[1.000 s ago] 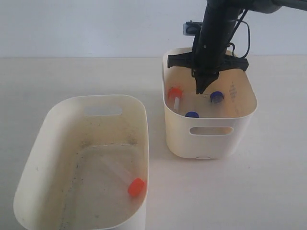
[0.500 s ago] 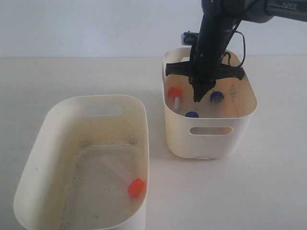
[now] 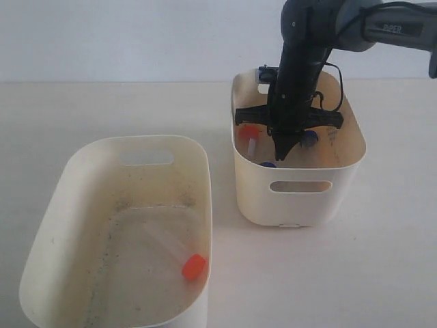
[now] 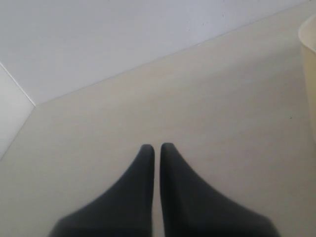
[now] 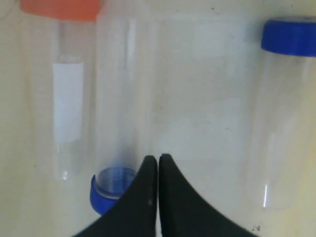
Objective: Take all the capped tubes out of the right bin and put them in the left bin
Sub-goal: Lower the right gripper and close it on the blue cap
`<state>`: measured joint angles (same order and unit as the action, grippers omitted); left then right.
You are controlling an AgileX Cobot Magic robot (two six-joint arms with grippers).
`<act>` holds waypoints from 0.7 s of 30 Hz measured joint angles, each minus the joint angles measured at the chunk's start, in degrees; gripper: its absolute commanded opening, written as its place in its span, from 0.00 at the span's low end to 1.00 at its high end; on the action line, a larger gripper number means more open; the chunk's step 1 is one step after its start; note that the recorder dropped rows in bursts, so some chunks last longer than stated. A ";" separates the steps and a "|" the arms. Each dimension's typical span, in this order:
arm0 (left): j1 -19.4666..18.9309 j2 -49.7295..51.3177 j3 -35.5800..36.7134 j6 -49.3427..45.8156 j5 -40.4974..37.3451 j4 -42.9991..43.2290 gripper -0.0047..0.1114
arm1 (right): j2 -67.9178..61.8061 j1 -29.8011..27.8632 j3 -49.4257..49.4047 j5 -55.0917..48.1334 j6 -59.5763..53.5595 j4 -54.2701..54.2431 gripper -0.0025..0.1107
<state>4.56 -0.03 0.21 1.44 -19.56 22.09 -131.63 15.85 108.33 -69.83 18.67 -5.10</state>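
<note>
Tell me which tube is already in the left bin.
The orange-capped tube alone on the left bin's floor; the others are in the right bin.

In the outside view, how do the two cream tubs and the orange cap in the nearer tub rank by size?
1. left bin, though nearness may exaggerate it.
2. right bin.
3. orange cap.

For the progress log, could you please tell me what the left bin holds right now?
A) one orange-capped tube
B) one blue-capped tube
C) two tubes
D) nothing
A: the left bin holds a single orange-capped tube on its speckled floor, while the other caps show in the right bin.
</note>
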 measured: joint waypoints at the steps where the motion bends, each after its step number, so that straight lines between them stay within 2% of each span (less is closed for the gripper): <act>1: 0.00 0.00 0.00 0.00 0.00 0.00 0.08 | 0.00 0.00 0.00 0.00 0.00 0.13 0.02; 12: 0.00 0.00 0.00 0.00 0.00 0.00 0.08 | 1.77 0.00 0.00 0.00 -0.46 -0.78 0.02; 14: 0.00 0.00 0.00 0.00 0.00 0.00 0.08 | 2.18 0.00 0.00 0.00 -1.25 -0.87 0.05; 16: 0.00 0.00 0.00 0.00 0.00 0.00 0.08 | 2.27 0.00 0.00 0.00 -1.74 -1.14 0.15; 19: 0.00 0.00 0.00 0.00 0.00 0.00 0.08 | 2.27 0.00 0.00 0.00 -2.12 -1.28 0.37; 21: 0.00 0.00 0.00 0.00 0.00 0.00 0.08 | 2.30 0.00 0.00 0.00 -2.12 -1.28 0.48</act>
<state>4.56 -0.03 0.21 1.44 -19.56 22.09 -129.33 15.85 108.33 -69.83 16.55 -6.38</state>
